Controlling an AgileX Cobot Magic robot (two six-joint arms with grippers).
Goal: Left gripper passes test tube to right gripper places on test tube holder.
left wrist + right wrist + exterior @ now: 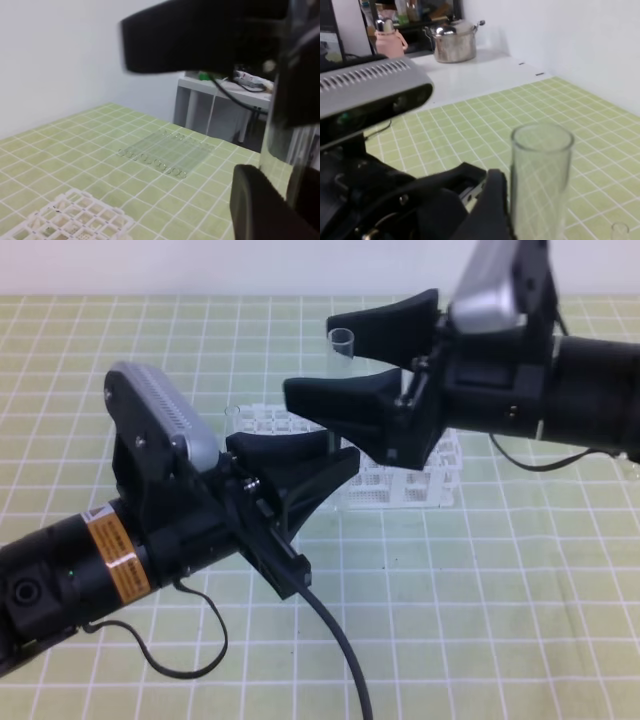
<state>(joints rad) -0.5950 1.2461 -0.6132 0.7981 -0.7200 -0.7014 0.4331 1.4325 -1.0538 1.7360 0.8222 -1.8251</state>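
A: Test tube, slender clear glass, round-bottomed [342, 348]: upright, lower end pinched in black left gripper with orange patch [300, 475], jaws nearly closed on it.
B: Black right gripper with silvery cap [345, 360]?
A: Jaws wide, straddling upper tube, not gripping.
B: Handling?
A: Light, stiff, slick, fragile. Clamp mid-body, gently.
B: Behind?
A: White lattice test tube holder [435, 485] on green checked mat [520, 620].
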